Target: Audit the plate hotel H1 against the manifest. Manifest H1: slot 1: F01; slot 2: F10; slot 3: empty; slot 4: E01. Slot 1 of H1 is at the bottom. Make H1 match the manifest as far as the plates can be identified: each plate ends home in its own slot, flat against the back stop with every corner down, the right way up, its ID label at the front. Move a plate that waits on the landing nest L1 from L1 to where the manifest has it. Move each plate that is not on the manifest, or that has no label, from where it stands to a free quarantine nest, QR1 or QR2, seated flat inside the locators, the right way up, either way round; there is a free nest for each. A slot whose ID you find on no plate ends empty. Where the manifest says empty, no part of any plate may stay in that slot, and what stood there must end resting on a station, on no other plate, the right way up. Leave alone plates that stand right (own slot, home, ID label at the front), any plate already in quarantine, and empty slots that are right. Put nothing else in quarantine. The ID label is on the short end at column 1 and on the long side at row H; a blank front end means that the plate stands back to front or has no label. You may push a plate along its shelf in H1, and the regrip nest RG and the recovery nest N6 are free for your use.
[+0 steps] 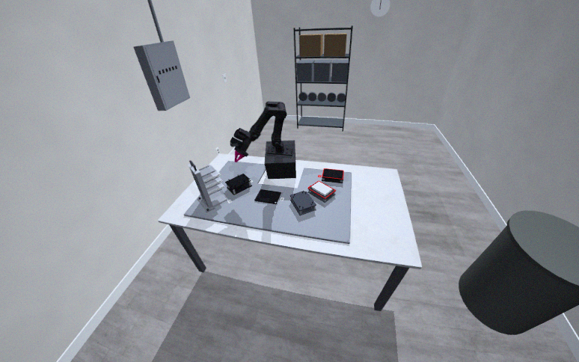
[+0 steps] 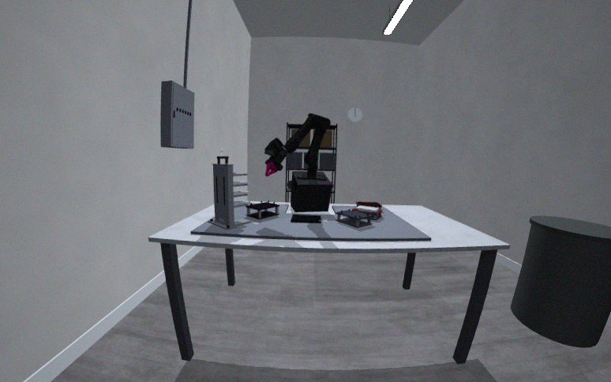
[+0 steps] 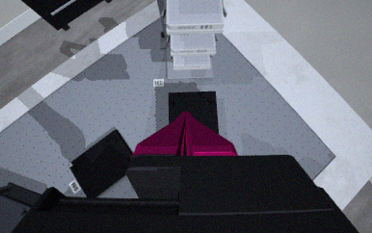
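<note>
Grey desk (image 1: 384,238) carried hotel H1 (image 1: 203,188); arm's jaws, pressed together and empty, hung beside it, best approaching level with its shelves.

Matt grey mat (image 1: 298,221) with a fine dotted grain covers the smooth white table top (image 1: 384,221), which carries a faint sheen. The plate hotel (image 2: 223,193) looks like brushed grey metal, its shelves pale and smooth. Magenta fingers, pressed together on nothing, read as flat matt plastic. The arm (image 1: 273,115) and its block base (image 1: 279,166) are dull black. Far shelf rack (image 1: 295,76) is thin dark metal with 2 cardboard-brown boxes (image 1: 322,44). The floor (image 1: 426,170) looks like grey wood planking.
</note>
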`<state>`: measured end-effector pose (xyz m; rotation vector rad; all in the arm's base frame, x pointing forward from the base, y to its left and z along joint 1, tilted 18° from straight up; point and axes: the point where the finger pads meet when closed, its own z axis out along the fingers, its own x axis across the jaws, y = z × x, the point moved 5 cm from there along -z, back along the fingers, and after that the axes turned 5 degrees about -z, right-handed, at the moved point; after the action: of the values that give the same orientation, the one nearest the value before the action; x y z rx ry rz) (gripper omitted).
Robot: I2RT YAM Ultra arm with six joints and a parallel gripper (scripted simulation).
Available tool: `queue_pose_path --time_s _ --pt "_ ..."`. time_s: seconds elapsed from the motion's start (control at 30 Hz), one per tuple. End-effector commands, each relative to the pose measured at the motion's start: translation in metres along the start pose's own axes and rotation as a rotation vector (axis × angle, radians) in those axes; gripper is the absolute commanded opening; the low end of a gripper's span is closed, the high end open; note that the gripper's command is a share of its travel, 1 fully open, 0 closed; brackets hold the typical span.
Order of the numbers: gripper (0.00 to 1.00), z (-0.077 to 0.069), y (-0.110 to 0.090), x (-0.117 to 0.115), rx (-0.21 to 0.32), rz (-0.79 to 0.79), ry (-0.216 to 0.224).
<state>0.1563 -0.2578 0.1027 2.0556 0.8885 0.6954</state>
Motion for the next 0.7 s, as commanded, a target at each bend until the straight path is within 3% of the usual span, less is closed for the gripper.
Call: queue_pose_path --time_s 0.0,0.23,0.27,0.67 --pt "0.0 -0.001 0.007 -0.004 -0.024 -0.033 0.02" --pt "0.0 0.0 0.007 -0.022 -0.024 -0.034 0.02" --pt "1.0 -0.003 0.009 -0.022 -0.024 -0.034 0.02" --pt "1.0 -0.027 0.032 -0.024 -0.024 -0.034 0.02"
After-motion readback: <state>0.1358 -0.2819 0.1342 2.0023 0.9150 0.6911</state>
